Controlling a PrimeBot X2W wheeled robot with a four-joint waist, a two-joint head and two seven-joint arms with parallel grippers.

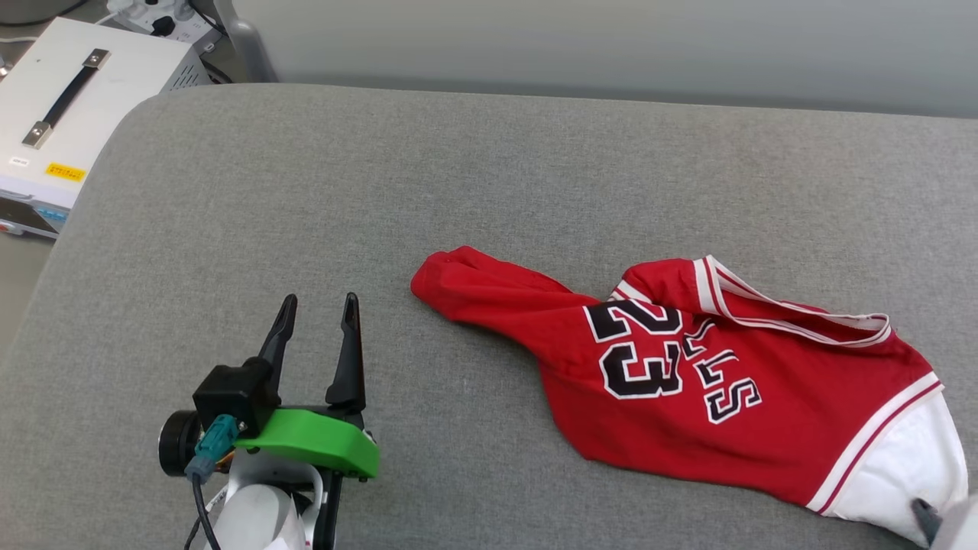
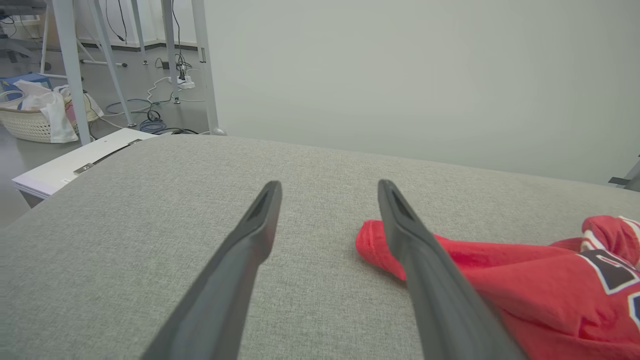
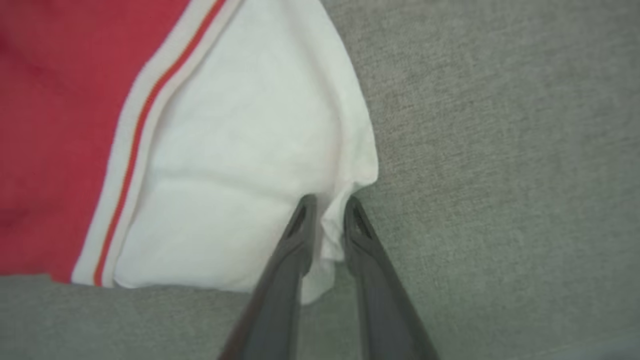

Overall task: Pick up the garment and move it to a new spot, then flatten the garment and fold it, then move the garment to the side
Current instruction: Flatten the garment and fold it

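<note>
The garment (image 1: 688, 382), a red jersey with a black 23 and letters facing up, lies rumpled on the right half of the grey cushion (image 1: 306, 191). One white sleeve sits at its lower right end. My right gripper (image 3: 328, 199) is at that sleeve's outer edge, its fingers narrowly parted with a loose fold of white cloth (image 3: 225, 150) between them. A dark tip of it shows in the head view's lower right corner. My left gripper (image 1: 320, 299) hovers wide open and empty over the cushion, left of the jersey's red end (image 2: 500, 270).
A white box with a black handle (image 1: 69, 107) stands off the cushion's far left corner. Beyond it are metal table legs (image 2: 70, 70), floor cables and a wicker basket (image 2: 30, 120). A pale wall runs behind the cushion.
</note>
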